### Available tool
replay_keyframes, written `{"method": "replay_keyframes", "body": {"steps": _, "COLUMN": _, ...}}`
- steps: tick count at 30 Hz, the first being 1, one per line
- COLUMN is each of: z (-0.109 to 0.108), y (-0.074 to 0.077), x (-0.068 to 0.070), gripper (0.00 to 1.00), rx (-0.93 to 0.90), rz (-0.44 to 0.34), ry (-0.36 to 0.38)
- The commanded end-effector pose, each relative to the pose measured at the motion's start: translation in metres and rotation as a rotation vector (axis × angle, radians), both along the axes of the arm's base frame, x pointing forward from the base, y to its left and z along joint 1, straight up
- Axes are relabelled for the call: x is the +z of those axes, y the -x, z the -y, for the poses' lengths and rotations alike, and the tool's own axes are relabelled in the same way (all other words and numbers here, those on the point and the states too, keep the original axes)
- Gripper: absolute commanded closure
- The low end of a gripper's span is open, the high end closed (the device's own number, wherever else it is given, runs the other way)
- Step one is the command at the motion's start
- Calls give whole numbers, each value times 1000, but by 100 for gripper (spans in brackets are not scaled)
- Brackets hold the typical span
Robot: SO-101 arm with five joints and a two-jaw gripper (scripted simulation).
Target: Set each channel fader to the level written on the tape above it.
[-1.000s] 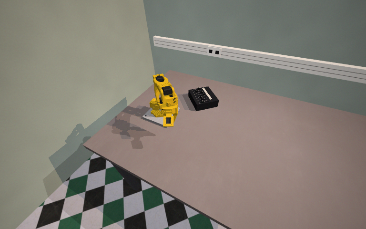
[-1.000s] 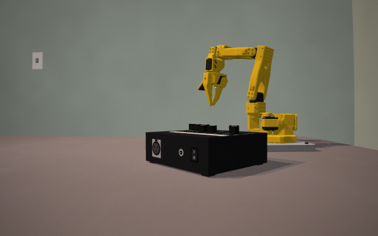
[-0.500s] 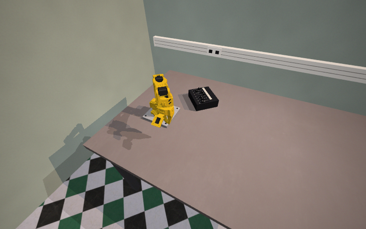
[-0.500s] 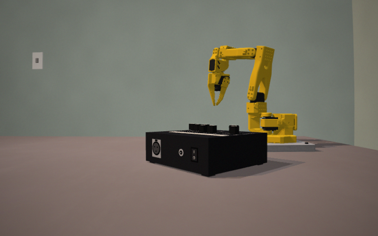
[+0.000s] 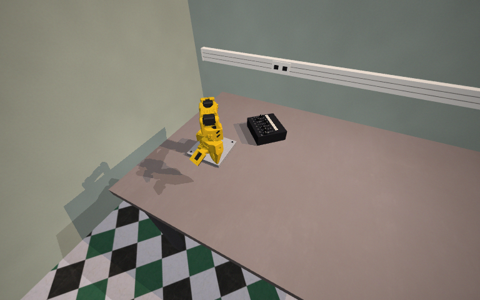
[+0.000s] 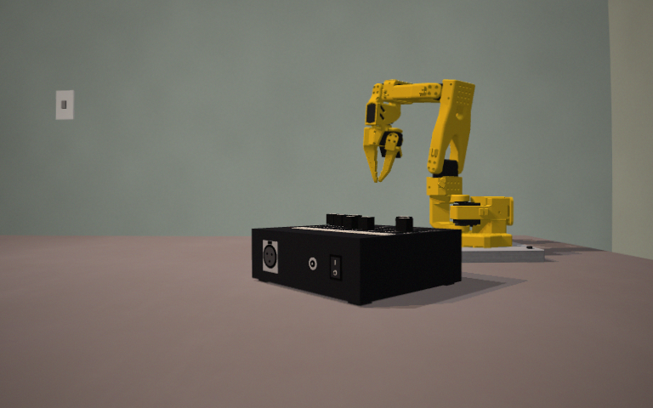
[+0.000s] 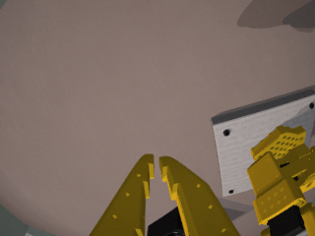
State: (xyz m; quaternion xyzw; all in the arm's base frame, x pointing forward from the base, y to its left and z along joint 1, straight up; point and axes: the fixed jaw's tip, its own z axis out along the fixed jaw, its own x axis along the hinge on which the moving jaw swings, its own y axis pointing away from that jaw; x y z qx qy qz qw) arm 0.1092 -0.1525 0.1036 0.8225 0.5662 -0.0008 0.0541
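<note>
Table (image 5: 318,184) (image 6: 192,346) (image 7: 108,88): brown top, bearing all the gear. Arm (image 5: 209,120) (image 6: 455,125) (image 7: 276,182): yellow, upright on a pale plate (image 5: 229,146) (image 6: 510,255) (image 7: 233,147), forearm roughly level in the exterior view. Desk (image 5: 270,130) (image 6: 337,259): black, on the table near the plate, not touching it. Gripper (image 6: 377,181) (image 7: 157,157): points down in the exterior view, above the table; tips drawn together, closed on nothing. Tape (image 5: 271,122) (image 6: 337,230): white strip on the desk's top; writing too small to read. Knobs (image 6: 404,223): black, standing proud of the desk's top; levels unreadable.

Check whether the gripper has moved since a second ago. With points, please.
Yes. In the exterior view, the gripper (image 5: 217,162) (image 6: 377,181) (image 7: 157,157) has shifted slightly right against the lighting desk (image 5: 271,137) (image 6: 298,271), toward the arm's base plate (image 5: 228,146) (image 6: 505,255) (image 7: 236,159).
</note>
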Motion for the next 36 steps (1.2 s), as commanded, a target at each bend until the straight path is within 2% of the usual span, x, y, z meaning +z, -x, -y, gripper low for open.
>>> {"method": "replay_keyframes", "body": {"steps": 1, "z": 3, "y": 4, "x": 4, "gripper": 100, "rx": -80, "rz": 16, "ry": 10}}
{"method": "replay_keyframes", "body": {"steps": 19, "z": 9, "y": 11, "x": 4, "gripper": 100, "rx": -266, "rz": 31, "ry": 4}}
{"method": "replay_keyframes", "body": {"steps": 36, "z": 11, "y": 14, "x": 4, "gripper": 100, "rx": -318, "rz": 35, "ry": 2}}
